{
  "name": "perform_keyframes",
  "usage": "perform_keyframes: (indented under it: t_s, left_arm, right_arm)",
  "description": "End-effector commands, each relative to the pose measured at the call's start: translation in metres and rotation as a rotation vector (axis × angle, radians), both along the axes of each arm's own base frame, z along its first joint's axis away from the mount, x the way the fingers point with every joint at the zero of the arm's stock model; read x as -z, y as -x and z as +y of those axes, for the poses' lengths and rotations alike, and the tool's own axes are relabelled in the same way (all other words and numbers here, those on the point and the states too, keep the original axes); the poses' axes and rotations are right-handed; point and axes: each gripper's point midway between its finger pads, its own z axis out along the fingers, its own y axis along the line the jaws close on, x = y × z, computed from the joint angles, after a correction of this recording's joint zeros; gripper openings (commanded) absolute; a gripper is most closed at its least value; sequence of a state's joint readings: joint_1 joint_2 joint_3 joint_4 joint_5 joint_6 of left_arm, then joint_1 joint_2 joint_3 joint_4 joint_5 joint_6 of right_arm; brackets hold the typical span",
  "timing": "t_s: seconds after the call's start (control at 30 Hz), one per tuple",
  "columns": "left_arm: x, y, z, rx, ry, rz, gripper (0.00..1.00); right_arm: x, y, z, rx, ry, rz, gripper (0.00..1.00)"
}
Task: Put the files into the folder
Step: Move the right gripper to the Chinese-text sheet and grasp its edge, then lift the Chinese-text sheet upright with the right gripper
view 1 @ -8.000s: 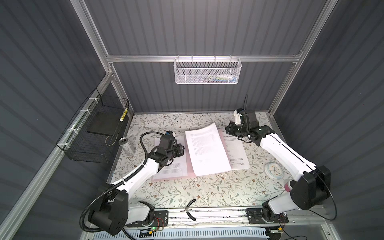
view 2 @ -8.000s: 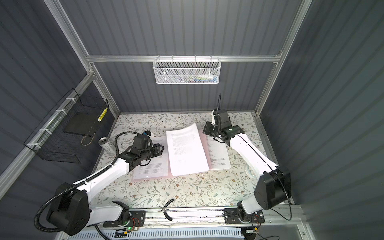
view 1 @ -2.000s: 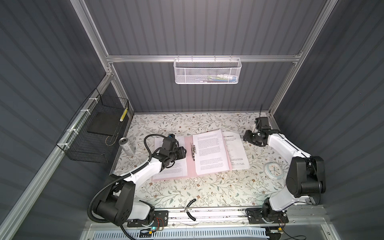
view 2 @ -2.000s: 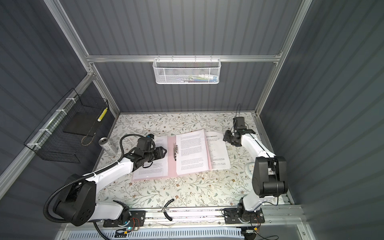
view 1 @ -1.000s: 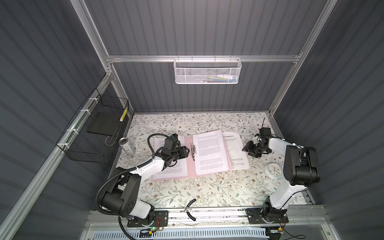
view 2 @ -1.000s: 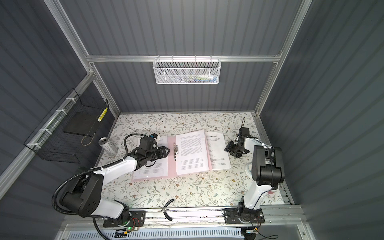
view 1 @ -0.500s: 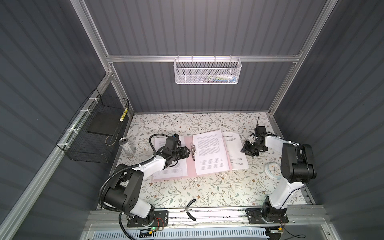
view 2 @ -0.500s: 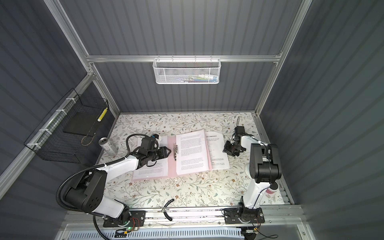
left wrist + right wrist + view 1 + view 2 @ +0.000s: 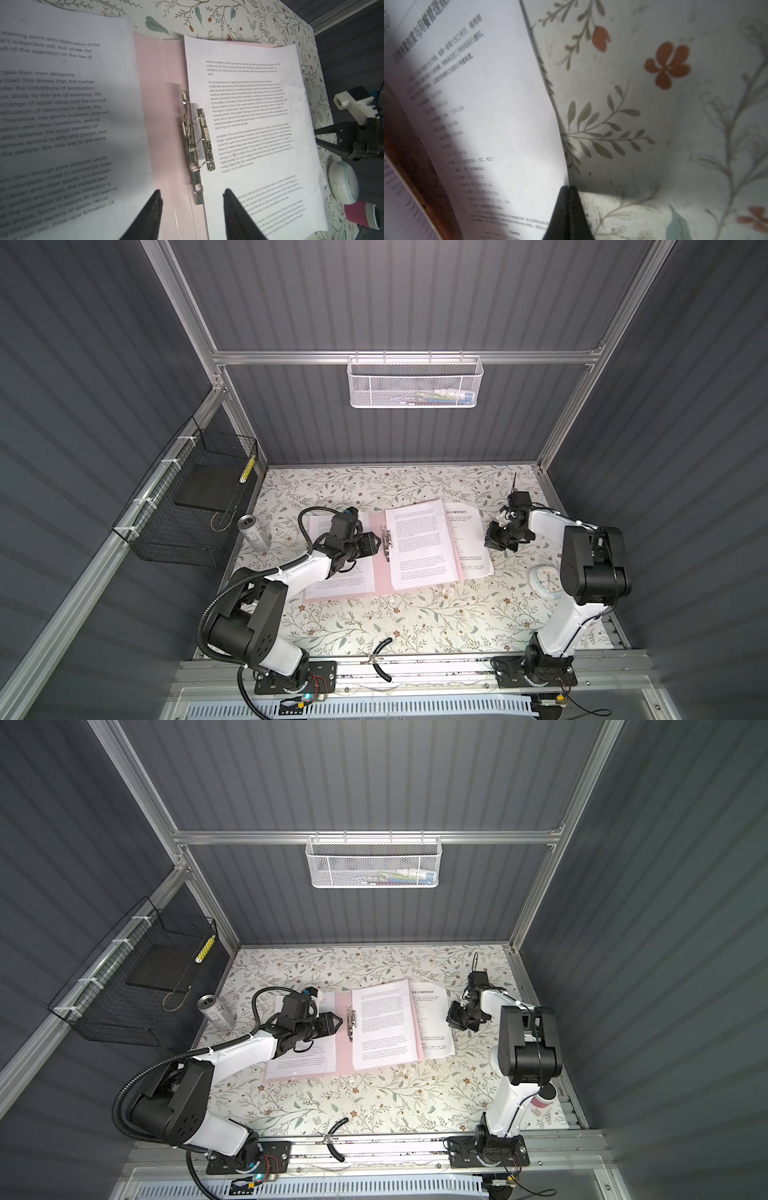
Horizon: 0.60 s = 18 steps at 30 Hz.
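White arms (image 9: 303,572), blk joints (image 9: 592,572), blk cables (image 9: 202,624)

Top views: high above the folder (image 9: 380,572), set back toward the surface's (image 9: 415,622) near edge, facing steeply down. Both take in the whole surface, folder about mid-frame, coverage nearly identical.
Left wrist view: close over the folder, looking across its clip bar (image 9: 195,145) to the right pincer (image 9: 314,136) beyond.
Right wrist view: very close, skimming the surface beside the folder, along a loose sheet (image 9: 488,104).

Open folder (image 9: 381,576) lies flat, files (image 9: 419,547) seemingly across both covers.
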<state>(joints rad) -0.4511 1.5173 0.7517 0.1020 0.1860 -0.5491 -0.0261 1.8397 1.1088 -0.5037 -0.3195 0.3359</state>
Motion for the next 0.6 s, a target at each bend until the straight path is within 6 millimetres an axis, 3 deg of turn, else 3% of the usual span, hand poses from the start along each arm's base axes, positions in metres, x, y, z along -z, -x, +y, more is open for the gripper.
perform_keyframes:
  t_s: [0.0,0.1,0.2,0.37,0.57]
  left_arm:
    - [-0.003,-0.003,-0.007,0.025,0.008,-0.009,0.49]
    - [-0.004,-0.004,-0.007,0.024,0.008,-0.011,0.49]
    - [-0.006,-0.004,-0.006,0.024,0.000,-0.014,0.49]
    - [-0.012,-0.006,-0.006,0.022,-0.001,-0.023,0.48]
    - [-0.016,-0.007,-0.011,0.033,0.031,-0.026,0.49]
  right_arm:
    - [0.002,0.001,0.000,-0.002,0.003,0.019,0.00]
    - [0.000,-0.001,0.001,0.000,-0.006,0.011,0.00]
    - [-0.019,-0.004,0.006,0.001,-0.041,-0.034,0.00]
    - [-0.070,-0.010,-0.007,0.033,0.039,-0.154,0.00]
    - [-0.128,-0.012,-0.006,0.030,0.041,-0.277,0.00]
